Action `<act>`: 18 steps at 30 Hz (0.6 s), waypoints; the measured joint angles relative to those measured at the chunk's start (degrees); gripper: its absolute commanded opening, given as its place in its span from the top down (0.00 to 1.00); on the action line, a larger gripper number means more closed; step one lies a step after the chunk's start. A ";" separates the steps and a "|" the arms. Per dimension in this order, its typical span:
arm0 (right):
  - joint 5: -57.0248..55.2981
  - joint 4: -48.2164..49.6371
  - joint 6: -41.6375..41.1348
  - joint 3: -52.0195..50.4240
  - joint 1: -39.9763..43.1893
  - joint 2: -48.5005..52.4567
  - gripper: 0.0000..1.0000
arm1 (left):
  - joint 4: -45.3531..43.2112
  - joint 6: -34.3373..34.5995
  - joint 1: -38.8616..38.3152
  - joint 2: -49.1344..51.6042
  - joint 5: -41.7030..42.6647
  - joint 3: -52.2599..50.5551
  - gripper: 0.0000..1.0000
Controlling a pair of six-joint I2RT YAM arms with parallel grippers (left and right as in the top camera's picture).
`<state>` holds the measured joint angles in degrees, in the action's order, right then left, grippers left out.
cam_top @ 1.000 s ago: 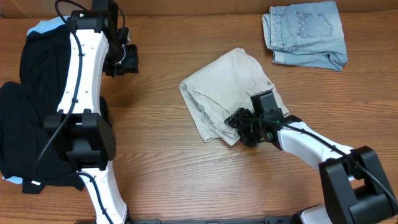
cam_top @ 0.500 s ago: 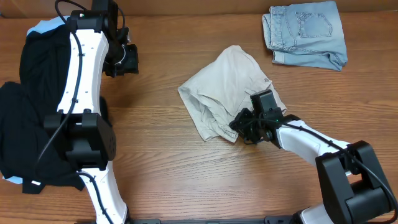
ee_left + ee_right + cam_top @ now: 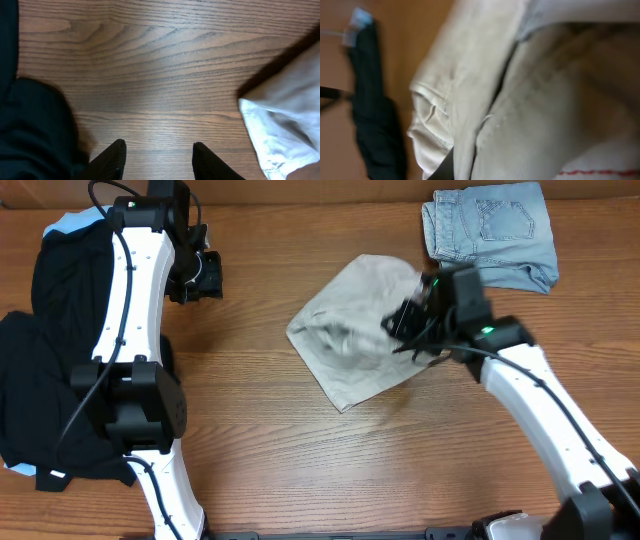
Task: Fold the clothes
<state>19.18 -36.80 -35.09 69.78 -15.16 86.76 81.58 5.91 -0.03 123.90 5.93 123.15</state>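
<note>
Black garments (image 3: 40, 380) heaped far left of the denim shorts (image 3: 490, 235); left hand (image 3: 205, 277) open, empty, over bare desk (image 3: 300, 450) well left of them; beige shorts (image 3: 345, 345) crumpled just lower-left of them; right hand (image 3: 405, 328) clamped on the beige shorts' bunched right edge.

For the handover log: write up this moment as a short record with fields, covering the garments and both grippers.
beige shorts: middle of the table, rumpled, partly doubled over
right gripper: shut on a fold of the beige shorts, over their right part
left gripper: open, empty, above bare wood
denim shorts: folded, at the far right, apart from the beige shorts
black garments: heaped at the left edge
fold status: not finished
</note>
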 measured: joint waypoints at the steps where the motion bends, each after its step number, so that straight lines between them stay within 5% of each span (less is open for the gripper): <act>1: 0.04 -0.59 0.72 2.62 0.50 -0.35 0.96 | 0.02 0.00 0.00 0.00 -0.02 0.00 0.54; 9: -0.24 -2.36 3.48 10.97 4.90 -1.07 0.96 | 0.00 0.00 0.00 0.00 -0.02 0.00 0.53; 18: -0.74 -15.39 3.80 10.78 4.92 0.81 0.95 | -0.55 0.00 0.00 0.00 0.00 0.00 0.54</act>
<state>18.44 -52.18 -31.29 80.55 -10.24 87.57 81.03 5.91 -0.03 123.90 5.93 123.15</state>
